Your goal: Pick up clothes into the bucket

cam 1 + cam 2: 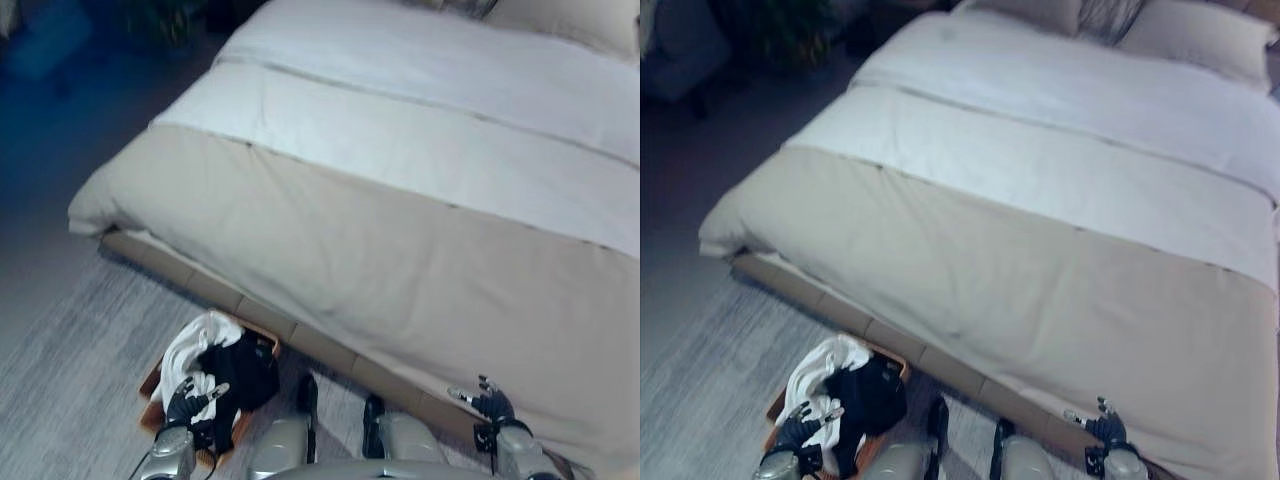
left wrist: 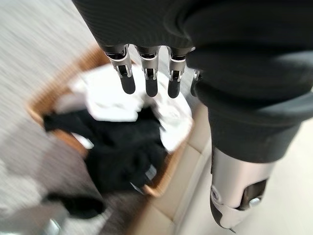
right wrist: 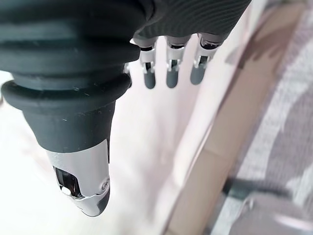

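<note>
Basket: brown woven bucket (image 1: pixel 152 383) on the grey rug (image 1: pixel 70 350), just beside the foot edge of the bed (image 1: pixel 420 230), at the robot's left.
Contents: white garment (image 2: pixel 105 98) heaped toward the far side and spilling over the rim; black garment (image 2: pixel 120 147) lying across the near side, part of it draped over the rim onto the rug.
Left hand: (image 1: pixel 190 397) hovers over the basket's near side, above the clothes; its fingers (image 2: pixel 150 81) hang straight and relaxed, spread apart, with nothing between them and the thumb.
Right hand: (image 1: pixel 488 402) at the robot's right, well apart from the basket, in front of the beige cover that hangs down the bed's side; fingers (image 3: pixel 169 73) loose and straight, holding nothing.
Bed: low frame with a beige cover over the near part and white bedding beyond it; pillows (image 1: pixel 1120 20) at the far end.
Floor: grey rug under the basket and along the bed frame.
</note>
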You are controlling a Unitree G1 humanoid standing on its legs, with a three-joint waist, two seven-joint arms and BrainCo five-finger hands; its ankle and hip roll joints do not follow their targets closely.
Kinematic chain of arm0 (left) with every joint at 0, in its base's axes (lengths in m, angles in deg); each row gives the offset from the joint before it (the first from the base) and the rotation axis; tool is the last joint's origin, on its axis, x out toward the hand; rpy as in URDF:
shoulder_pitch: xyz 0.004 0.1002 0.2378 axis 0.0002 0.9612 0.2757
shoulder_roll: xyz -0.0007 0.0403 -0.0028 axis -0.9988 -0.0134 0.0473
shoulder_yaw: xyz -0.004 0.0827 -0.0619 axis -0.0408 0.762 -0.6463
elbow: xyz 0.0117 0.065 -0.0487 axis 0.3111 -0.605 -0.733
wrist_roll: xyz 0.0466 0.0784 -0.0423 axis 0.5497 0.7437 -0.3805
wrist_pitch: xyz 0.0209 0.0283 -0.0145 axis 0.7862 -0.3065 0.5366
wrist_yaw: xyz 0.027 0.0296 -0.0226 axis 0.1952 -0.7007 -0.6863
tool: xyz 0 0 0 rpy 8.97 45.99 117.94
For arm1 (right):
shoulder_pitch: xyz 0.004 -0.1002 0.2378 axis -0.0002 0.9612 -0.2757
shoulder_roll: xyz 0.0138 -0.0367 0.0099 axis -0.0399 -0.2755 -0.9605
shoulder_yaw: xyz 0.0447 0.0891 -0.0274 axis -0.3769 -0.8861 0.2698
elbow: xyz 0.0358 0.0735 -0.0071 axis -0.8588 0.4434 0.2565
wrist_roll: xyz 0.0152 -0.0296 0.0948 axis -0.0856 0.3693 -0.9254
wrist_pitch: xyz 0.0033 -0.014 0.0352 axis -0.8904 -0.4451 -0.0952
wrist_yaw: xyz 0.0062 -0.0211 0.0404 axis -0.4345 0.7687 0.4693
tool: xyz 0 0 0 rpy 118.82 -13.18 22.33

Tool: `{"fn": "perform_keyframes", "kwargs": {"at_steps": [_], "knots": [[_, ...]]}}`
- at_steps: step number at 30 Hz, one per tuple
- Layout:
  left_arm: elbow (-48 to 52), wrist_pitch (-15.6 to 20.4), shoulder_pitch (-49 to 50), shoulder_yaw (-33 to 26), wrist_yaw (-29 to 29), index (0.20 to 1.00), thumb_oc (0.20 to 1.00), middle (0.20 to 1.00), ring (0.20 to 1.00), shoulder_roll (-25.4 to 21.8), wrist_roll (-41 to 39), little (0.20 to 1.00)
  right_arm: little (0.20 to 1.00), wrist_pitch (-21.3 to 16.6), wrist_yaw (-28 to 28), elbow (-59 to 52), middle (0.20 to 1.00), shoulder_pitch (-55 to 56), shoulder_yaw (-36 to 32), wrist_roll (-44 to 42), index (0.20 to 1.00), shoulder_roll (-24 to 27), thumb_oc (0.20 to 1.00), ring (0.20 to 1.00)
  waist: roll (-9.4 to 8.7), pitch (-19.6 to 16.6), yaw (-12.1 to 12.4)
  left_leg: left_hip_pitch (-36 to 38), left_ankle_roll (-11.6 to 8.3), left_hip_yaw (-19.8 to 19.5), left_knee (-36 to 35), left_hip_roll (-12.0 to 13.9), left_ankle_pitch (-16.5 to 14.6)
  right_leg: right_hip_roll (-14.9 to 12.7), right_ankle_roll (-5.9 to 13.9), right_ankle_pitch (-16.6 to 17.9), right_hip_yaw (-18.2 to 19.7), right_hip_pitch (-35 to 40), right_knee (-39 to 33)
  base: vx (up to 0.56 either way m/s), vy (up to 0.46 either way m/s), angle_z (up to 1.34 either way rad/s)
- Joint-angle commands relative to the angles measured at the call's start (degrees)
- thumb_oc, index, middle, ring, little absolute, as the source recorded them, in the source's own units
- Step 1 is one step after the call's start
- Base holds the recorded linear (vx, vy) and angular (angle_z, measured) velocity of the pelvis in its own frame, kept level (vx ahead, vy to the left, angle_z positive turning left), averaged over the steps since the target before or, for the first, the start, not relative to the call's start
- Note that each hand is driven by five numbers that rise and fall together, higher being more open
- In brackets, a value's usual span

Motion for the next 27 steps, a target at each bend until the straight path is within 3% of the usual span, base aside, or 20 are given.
{"fn": "perform_keyframes", "kwargs": {"at_steps": [1, 12, 19, 27], "knots": [[-0.62, 2.84, -1.52, 0.24, 1.14, 1.000, 1.000, 1.000, 1.000, -0.49, 2.27, 1.000, 1.000, -1.93, -1.26, -0.51, 1.000, 0.21, 0.11, -2.58, 1.000, 1.98, 1.000, 1.000, -0.11, -2.82, -1.70, 0.30, 1.11, 1.56, 2.54, -1.67, -2.44, -0.86, 2.86, 7.56, 2.53, 1.51, -7.49, 0.07, -0.050, -0.13], [-9.76, 0.83, -0.59, 1.63, 2.17, 1.000, 1.000, 1.000, 1.000, 1.74, 8.38, 1.000, 1.000, 0.22, -2.62, 7.34, 1.000, -0.50, 2.71, 1.46, 1.000, 0.62, 1.000, 1.000, -0.96, -7.48, -1.42, 5.65, 1.27, 4.12, 0.60, -0.90, -3.71, -0.13, 3.03, 8.80, 4.65, 6.82, -12.01, 0.04, -0.035, -0.16], [-13.11, -0.42, 0.78, 4.38, 4.05, 1.000, 1.000, 1.000, 1.000, 5.38, 10.36, 1.000, 1.000, 0.79, -2.58, 8.28, 1.000, -1.51, 5.28, 4.72, 1.000, -0.55, 1.000, 1.000, -1.49, -7.80, -0.74, 6.76, 1.65, 4.06, 0.15, -0.90, -4.18, -0.11, 3.19, 8.93, 4.51, 8.15, -12.85, 0.00, -0.001, 0.00], [-11.90, -0.54, -0.37, 8.35, 3.64, 1.000, 1.000, 1.000, 1.000, 3.62, 16.92, 1.000, 1.000, 1.18, -2.32, 7.87, 1.000, -2.05, 7.11, 6.63, 1.000, -0.73, 1.000, 1.000, -1.74, -7.91, -0.47, 7.12, 1.76, 3.26, -0.75, -1.11, -3.99, -0.37, 3.42, 8.90, 3.88, 8.76, -12.92, 0.00, 0.007, 0.01]]}}
